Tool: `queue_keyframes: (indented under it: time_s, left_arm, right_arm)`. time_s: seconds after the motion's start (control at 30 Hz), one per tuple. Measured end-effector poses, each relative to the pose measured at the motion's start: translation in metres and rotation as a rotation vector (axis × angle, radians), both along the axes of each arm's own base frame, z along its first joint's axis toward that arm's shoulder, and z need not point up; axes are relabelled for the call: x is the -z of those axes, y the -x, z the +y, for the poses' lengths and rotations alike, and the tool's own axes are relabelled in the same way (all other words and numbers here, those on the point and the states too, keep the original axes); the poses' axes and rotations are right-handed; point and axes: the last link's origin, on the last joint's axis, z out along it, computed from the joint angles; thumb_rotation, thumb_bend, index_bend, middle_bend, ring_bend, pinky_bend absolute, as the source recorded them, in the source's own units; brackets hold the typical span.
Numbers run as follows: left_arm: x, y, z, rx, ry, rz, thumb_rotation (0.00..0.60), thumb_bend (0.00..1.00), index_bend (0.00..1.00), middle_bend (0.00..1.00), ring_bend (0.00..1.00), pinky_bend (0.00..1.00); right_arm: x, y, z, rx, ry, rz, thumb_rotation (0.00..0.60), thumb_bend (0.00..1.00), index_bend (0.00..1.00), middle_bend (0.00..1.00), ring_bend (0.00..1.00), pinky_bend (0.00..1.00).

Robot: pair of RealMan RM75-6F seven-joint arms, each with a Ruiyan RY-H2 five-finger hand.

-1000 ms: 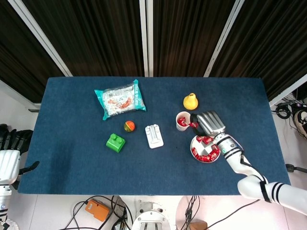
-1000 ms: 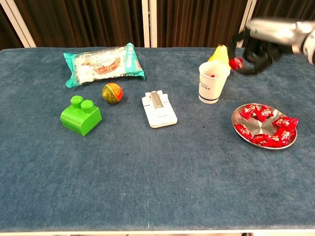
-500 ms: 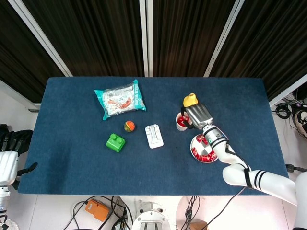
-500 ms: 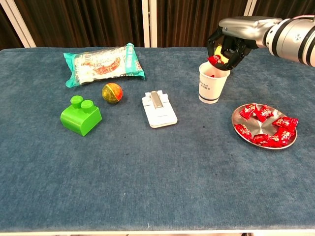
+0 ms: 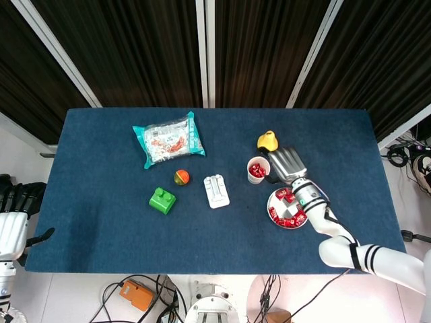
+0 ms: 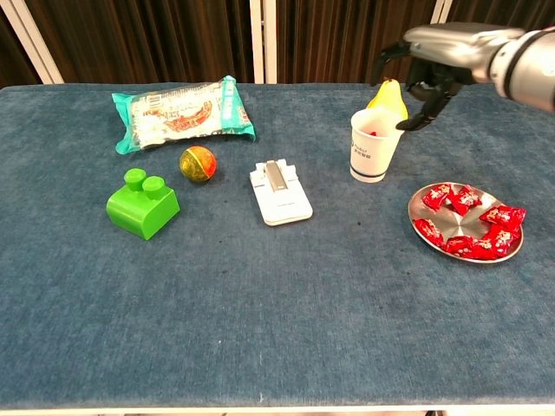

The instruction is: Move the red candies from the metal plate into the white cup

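The white cup [image 6: 375, 146] stood upright on the blue table [image 6: 260, 303] and carried dark print on its side, too small to read; red candies [image 5: 256, 171] lay inside it. The teal snack bag [image 6: 181, 113] bore red and white graphics whose lettering could not be made out. The metal plate [image 6: 427, 240] sat well to the right of the cup, with a heap of red candies [image 6: 468, 224] wrapped in foil with pale markings. The right hand [image 6: 432, 71] hung above and just right of the cup rim, palm down, fingers [image 6: 416, 119] spread and curved downward, holding nothing. A yellow pear [image 6: 388, 94] stood just behind the cup. The left hand [image 5: 15, 202] rested off the table's left edge, its dark fingers together; whether they were curled in could not be judged.
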Motion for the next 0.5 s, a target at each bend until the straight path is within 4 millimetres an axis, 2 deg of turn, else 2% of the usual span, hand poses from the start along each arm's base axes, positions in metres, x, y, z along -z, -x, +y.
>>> queue_keyframes:
  time_s: [0.07,0.2,0.33,0.5]
  left_arm:
    - [0.001,0.001,-0.001,-0.003,0.006,0.006,0.600,0.00,0.14,0.14,0.04,0.00]
    - [0.002,0.001,0.001,0.006,0.003,-0.002,0.600,0.00,0.14,0.14,0.04,0.00]
    - [0.004,0.000,0.003,0.015,0.004,-0.005,0.600,0.00,0.14,0.14,0.04,0.00]
    - [0.005,-0.003,0.004,0.022,0.005,-0.006,0.600,0.00,0.14,0.14,0.04,0.00]
  right_arm:
    - [-0.010,0.012,0.009,0.009,0.012,-0.005,0.600,0.35,0.45,0.94,1.00,1.00]
    - [-0.028,0.050,0.034,0.049,0.005,0.055,0.600,0.36,0.47,0.94,1.00,1.00]
    - [-0.028,0.078,0.051,0.096,-0.030,0.109,0.600,0.38,0.51,0.94,1.00,1.00]
    - [-0.018,0.096,0.053,0.112,-0.056,0.154,0.600,0.41,0.52,0.94,1.00,1.00]
